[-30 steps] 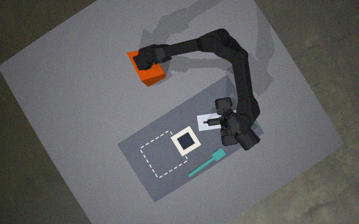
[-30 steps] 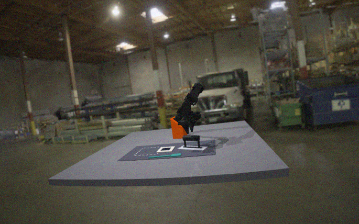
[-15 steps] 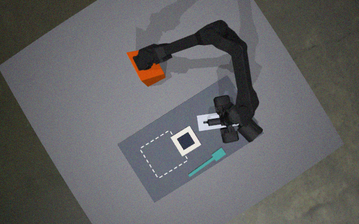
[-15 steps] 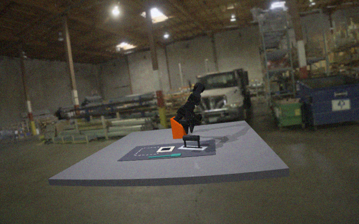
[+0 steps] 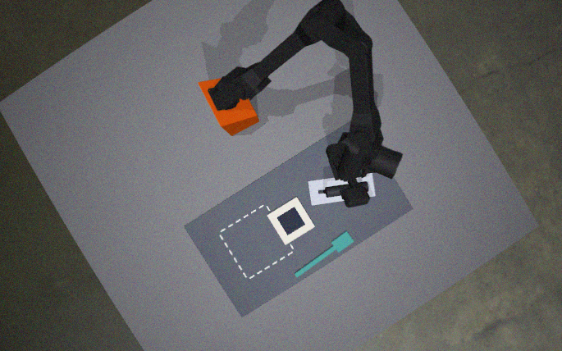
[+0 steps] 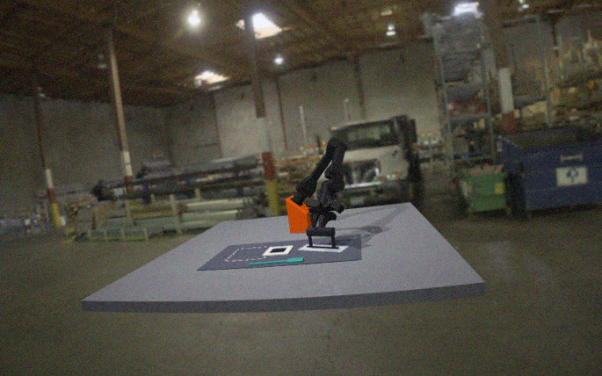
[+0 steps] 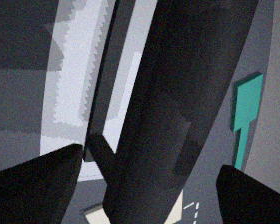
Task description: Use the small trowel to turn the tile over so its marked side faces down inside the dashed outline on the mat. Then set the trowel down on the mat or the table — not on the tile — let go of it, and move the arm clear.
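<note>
The cream tile [image 5: 279,227] [image 6: 278,250] lies on the dark mat [image 5: 252,296] [image 6: 213,266] with its dark square mark facing up. It touches the right corner of the dashed outline [image 5: 244,221] [image 6: 233,254]. The small trowel has a pale flat blade [image 5: 317,191] [image 6: 340,249] [image 7: 71,96] and a dark round handle [image 5: 331,190] [image 7: 177,96], and lies on the mat right of the tile. My gripper [image 5: 353,191] [image 6: 320,242] [image 7: 152,165] is open and reaches down over the trowel, a finger on each side of the handle with gaps showing.
A teal long-handled tool [image 5: 322,257] [image 6: 276,262] [image 7: 247,106] lies on the mat in front of the tile. An orange block [image 5: 235,115] [image 6: 297,217] stands behind the mat, under the arm's base. The grey table [image 5: 99,152] surrounds the mat.
</note>
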{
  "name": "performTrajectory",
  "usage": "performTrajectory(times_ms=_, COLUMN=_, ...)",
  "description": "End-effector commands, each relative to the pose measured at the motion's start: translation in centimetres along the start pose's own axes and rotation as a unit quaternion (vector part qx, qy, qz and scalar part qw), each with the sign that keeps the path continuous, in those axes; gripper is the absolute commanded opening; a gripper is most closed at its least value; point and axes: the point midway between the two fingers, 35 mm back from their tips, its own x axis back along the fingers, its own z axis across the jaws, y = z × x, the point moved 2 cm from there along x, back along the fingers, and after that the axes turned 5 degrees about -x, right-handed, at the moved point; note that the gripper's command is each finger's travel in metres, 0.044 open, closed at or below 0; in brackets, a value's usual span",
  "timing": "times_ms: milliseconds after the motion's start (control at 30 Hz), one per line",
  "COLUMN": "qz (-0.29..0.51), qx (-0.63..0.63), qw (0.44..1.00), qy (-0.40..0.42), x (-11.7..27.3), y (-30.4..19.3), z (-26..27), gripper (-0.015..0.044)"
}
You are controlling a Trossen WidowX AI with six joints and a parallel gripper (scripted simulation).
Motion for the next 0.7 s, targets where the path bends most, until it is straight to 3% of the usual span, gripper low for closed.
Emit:
performTrajectory(times_ms=0, qz=-0.011, qx=-0.014, qw=0.999, qy=-0.049, x=0.1, y=-0.4, z=0.8, gripper=0.0300)
performTrajectory(times_ms=300, qz=-0.067, qx=-0.060, qw=0.983, qy=-0.161, x=1.3, y=-0.9, z=2.6, gripper=0.0300)
performTrajectory(times_ms=667, qz=-0.068, qx=-0.061, qw=0.982, qy=-0.163, x=0.6, y=-0.7, z=2.3, gripper=0.0300)
